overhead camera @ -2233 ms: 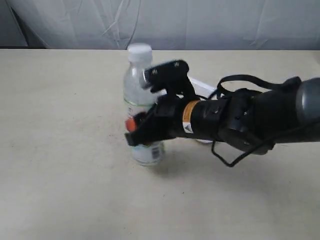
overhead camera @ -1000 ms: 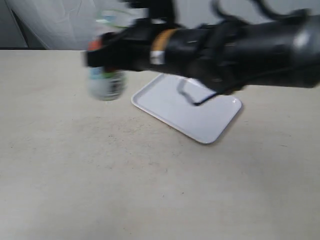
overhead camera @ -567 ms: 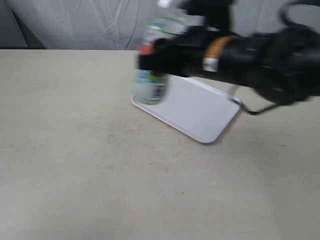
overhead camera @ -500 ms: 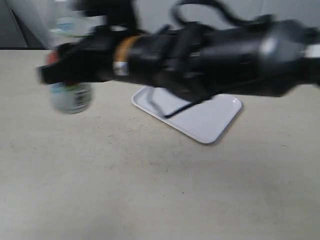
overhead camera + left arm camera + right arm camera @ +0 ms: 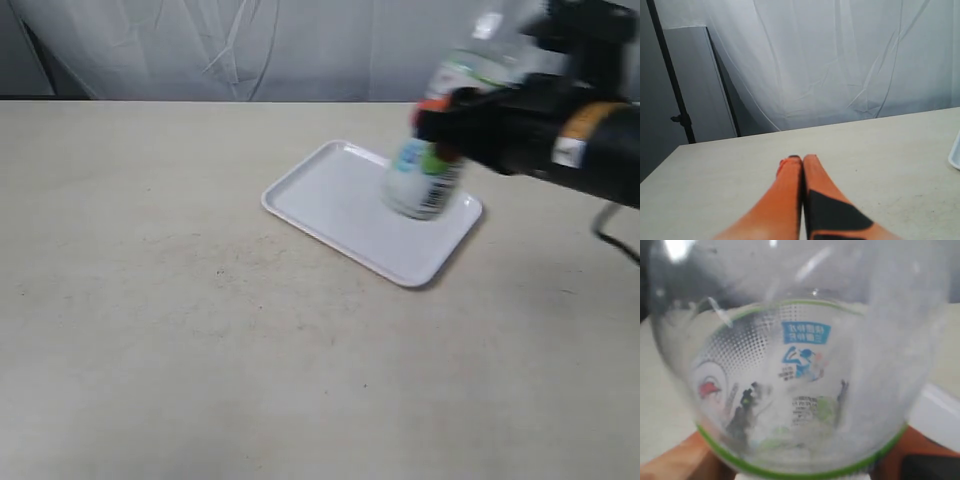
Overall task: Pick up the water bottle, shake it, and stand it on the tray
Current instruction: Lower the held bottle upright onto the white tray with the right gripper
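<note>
My right gripper (image 5: pixel 437 122) is shut on the water bottle (image 5: pixel 432 160), a clear bottle with a white, green and blue label, blurred by motion. It hangs tilted in the air over the right end of the white tray (image 5: pixel 340 205), which lies flat on the table. The bottle's cap is blurred near the top of the exterior view. In the right wrist view the water bottle (image 5: pixel 800 385) fills the picture, between orange fingers (image 5: pixel 675 460). My left gripper (image 5: pixel 802 159) is shut with nothing in it, over bare table, and does not show in the exterior view.
The tan table (image 5: pixel 150 330) stretches around the tray. A white curtain (image 5: pixel 250 45) hangs behind its far edge. A dark stand (image 5: pixel 680 117) is at the far corner in the left wrist view.
The right arm has swung the lifted bottle back and forth: far left half a second ago, now to the right above the tray's right end. The tray has stayed put.
</note>
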